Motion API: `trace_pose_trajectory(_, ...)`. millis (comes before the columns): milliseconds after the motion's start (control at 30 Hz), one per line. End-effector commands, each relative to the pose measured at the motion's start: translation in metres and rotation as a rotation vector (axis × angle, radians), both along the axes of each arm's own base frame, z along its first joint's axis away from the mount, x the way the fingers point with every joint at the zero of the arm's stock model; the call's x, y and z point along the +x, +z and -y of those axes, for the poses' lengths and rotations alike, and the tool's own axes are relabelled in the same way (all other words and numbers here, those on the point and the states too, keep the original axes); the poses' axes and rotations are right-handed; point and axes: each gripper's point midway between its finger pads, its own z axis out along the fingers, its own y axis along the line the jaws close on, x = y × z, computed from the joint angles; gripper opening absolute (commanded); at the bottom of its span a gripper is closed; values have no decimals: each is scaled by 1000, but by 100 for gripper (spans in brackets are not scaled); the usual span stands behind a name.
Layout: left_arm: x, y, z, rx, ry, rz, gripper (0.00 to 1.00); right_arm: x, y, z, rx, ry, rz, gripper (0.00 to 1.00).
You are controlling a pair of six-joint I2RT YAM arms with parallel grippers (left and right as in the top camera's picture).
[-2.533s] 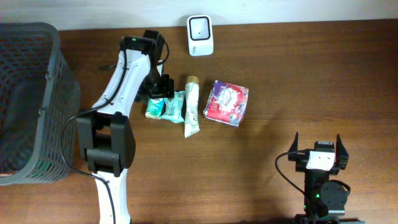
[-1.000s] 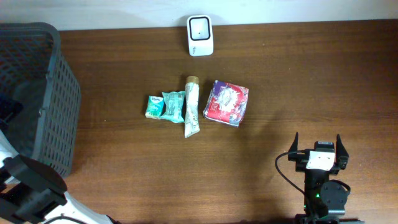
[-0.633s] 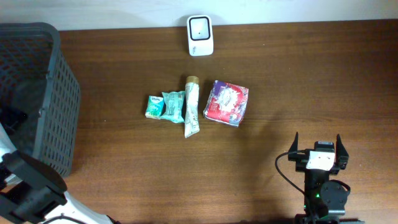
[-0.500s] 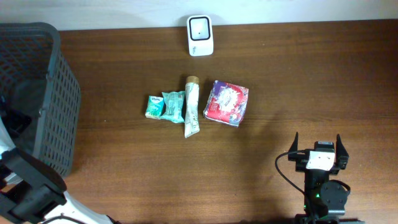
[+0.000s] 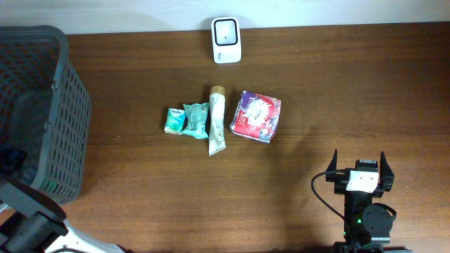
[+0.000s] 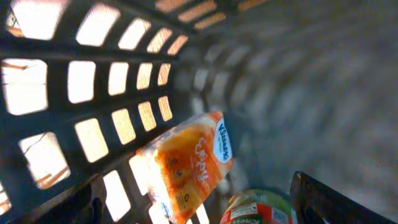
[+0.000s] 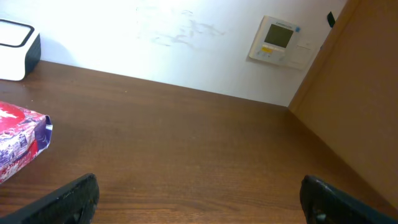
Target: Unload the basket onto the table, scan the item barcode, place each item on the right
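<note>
- We see our left gripper (image 6: 196, 190) inside the basket (image 6: 124, 81), jaws wide, empty, facing an orange packet (image 6: 189, 165).
- Our right gripper (image 7: 198, 186), far from the basket, is wide open, empty.

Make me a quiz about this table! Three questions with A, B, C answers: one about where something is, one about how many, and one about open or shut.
1. Where is the white scanner?
A) at the far edge of the table, by the wall
B) at the near edge
C) in the very middle

2. How many things lie in the row in the middle of the table?
A) two
B) four
C) seven

3. How is the right gripper?
A) open, holding nothing
B) shut on a bottle
C) shut on a spoon

Answers:
1 A, because the scanner sits right where the wood meets the wall.
2 B, because there are two teal packs, a tube and a purple packet.
3 A, because its fingers stand wide apart with only table between them.
</note>
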Motion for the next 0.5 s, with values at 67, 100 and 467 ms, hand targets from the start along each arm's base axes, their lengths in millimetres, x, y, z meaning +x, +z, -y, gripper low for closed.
trace_pose_trajectory(67,9,-24,9,-52,1,62,90,0,-4,1,0,-10,-5,98)
trace_pose_trajectory(100,9,-24,8,-50,1,63,90,0,-3,1,0,-10,-5,98)
trace_pose_trajectory(467,3,-24,15,-77,4,35,86,0,-4,1,0,-10,-5,99)
